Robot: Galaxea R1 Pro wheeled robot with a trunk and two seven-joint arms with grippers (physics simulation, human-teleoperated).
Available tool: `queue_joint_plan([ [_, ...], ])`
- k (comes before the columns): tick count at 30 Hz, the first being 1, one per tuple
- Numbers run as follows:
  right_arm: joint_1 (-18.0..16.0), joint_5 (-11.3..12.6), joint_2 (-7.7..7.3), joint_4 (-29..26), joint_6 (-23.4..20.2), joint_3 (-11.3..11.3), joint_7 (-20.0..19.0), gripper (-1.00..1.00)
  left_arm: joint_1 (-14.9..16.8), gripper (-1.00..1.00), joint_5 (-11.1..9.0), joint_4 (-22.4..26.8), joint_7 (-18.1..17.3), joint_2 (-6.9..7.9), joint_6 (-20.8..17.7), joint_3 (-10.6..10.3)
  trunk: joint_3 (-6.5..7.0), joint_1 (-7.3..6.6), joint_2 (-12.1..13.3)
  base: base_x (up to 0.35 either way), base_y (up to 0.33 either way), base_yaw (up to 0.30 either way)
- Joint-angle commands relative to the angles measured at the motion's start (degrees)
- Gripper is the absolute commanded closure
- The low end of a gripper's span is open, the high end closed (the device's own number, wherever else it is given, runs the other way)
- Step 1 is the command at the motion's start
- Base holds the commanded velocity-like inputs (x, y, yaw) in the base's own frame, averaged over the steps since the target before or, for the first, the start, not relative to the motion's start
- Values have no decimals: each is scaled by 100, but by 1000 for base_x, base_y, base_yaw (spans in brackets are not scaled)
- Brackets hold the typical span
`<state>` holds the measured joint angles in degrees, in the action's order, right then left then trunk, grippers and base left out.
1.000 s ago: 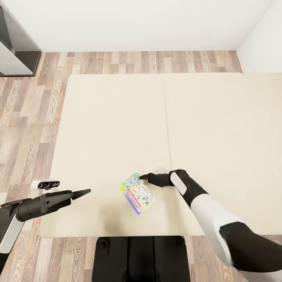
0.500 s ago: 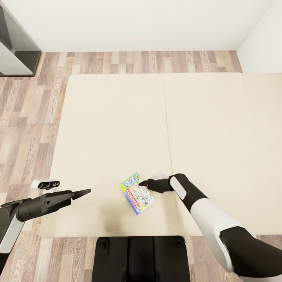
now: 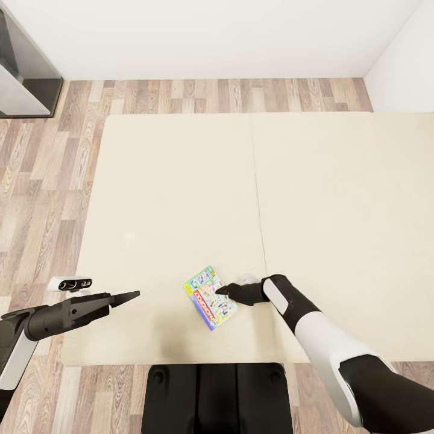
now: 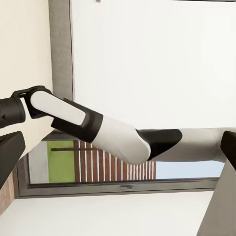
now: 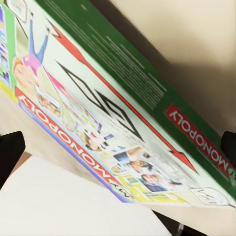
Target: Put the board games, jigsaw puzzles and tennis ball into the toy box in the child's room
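I see a board game (image 3: 210, 297) lying flat near the bed's (image 3: 181, 199) front edge. My right claw (image 3: 222, 290) touches its side, fingers spread. It looks light, stiff, thin; I'd pinch one edge. Left claw (image 3: 129, 295) hovers, spread, empty.

A wooden floor (image 3: 54, 175) of brown and grey planks runs to a white wall (image 3: 211, 36). In the far corner stands a dark grey cabinet (image 3: 24, 78). The left wrist view shows a window (image 4: 98, 164).
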<state>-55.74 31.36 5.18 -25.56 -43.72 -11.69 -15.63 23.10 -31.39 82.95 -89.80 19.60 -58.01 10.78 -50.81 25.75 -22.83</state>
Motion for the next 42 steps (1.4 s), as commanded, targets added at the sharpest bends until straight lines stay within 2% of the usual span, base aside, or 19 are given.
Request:
queue_joint_plan([
  [1, 2, -29, -2, -2, -11, -11, -29, -100, 1, -100, 1, 2, -20, 1, -61, -2, -6, 3, -9, 0, 0, 0],
  [20, 21, -34, 52, -11, 484, -42, -45, -100, 1, -100, 36, 2, 32, -4, -61, -14, -6, 3, -9, 0, 0, 0],
  [42, 22, -34, 113, -10, 513, -44, -45, -100, 1, -100, 37, 2, 32, -9, -61, -16, -6, 3, -9, 0, 18, 0],
])
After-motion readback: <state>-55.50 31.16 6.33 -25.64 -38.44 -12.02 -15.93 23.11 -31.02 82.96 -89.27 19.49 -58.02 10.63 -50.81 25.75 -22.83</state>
